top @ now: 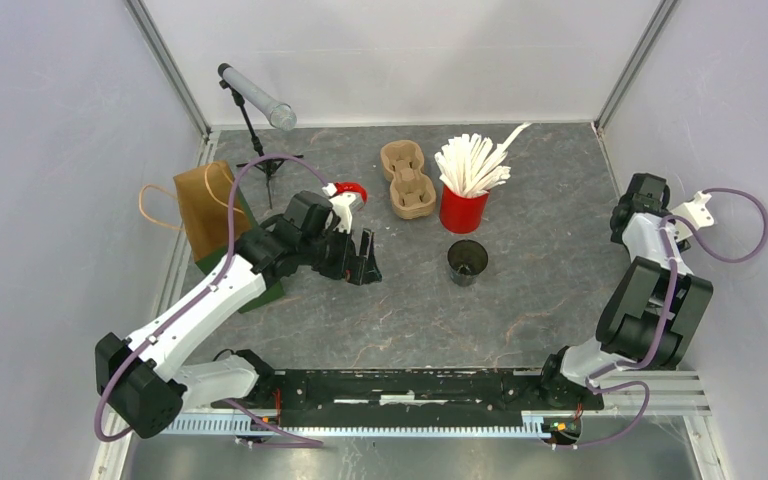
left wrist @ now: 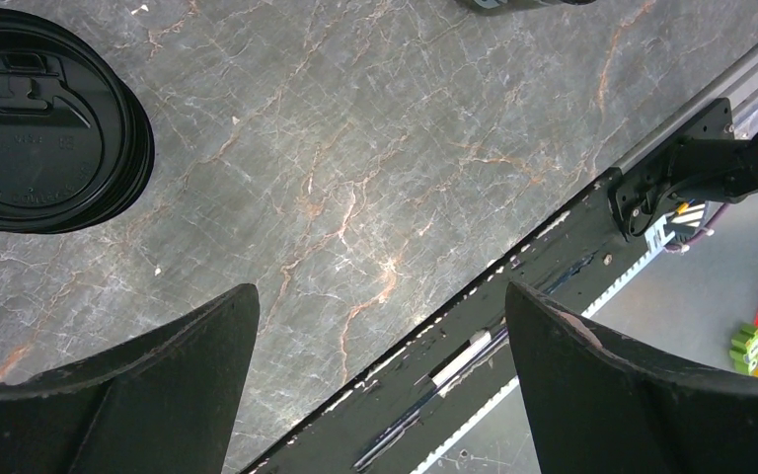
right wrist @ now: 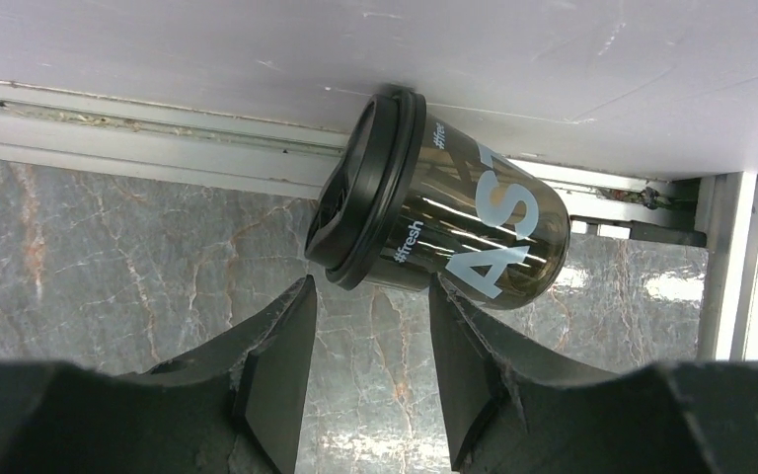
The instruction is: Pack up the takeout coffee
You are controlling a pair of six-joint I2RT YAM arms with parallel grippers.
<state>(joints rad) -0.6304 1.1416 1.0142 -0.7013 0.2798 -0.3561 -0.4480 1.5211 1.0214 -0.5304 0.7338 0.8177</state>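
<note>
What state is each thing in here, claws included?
Dark translucent cup with black lid: lidded, lying on its side against the wall.
Right claw: partly closed, tips at that cup; grip unclear.
Left claw: wide open, empty.
Second dark cup: upright, seems lidded.
Brown paper bag: standing upright.
Red cup of white stirrers: upright, full.
Cardboard cup carrier: empty.

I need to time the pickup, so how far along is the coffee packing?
Nothing looks packed yet: the carrier holds no cups, and the bag stands apart at the left. In hand: the right fingers are at a lidded cup lying on its side by the wall; a grip isn't clear. The left fingers are open and empty near a second cup. Left: seating both cups and bagging them.
</note>
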